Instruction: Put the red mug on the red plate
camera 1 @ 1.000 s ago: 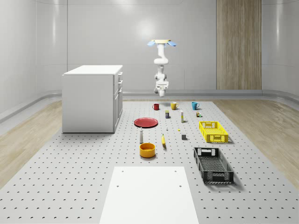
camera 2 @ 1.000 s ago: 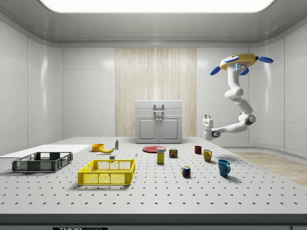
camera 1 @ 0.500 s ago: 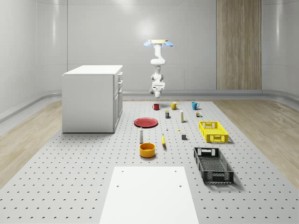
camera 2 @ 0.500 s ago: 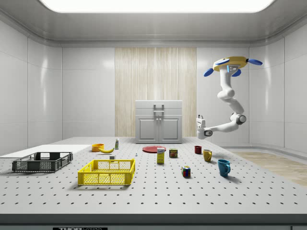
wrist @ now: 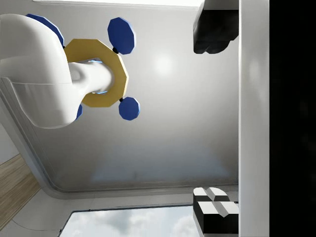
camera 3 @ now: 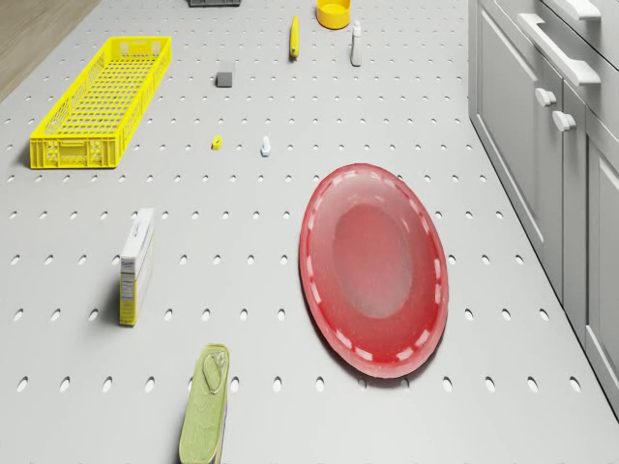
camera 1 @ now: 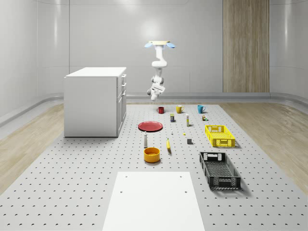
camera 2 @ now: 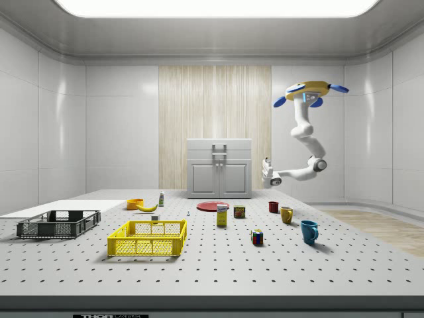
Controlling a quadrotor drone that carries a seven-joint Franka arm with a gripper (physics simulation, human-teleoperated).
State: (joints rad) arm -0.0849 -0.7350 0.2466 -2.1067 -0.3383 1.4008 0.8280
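Small red mug (camera 1: 160, 110) upright on table, jaws (camera 2: 266, 161) wide apart, empty, drone (camera 2: 309, 91) hovering above

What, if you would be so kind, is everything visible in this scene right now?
red mug: 1, red, table's far end, behind the plate
red plate: 1, red, beside the cabinet
yellow mug: 1, right of the red mug
blue mug: 1, farthest right
cabinet: 1, white, the whole-scene view's left
yellow crate: 1, right side
black crate: 1, nearer than the yellow
yellow bowl: 1, near middle
banana: 1, yellow, by the bowl
drone: 1, yellow, hovers beyond the mugs
gripper: 1, white, above the red mug
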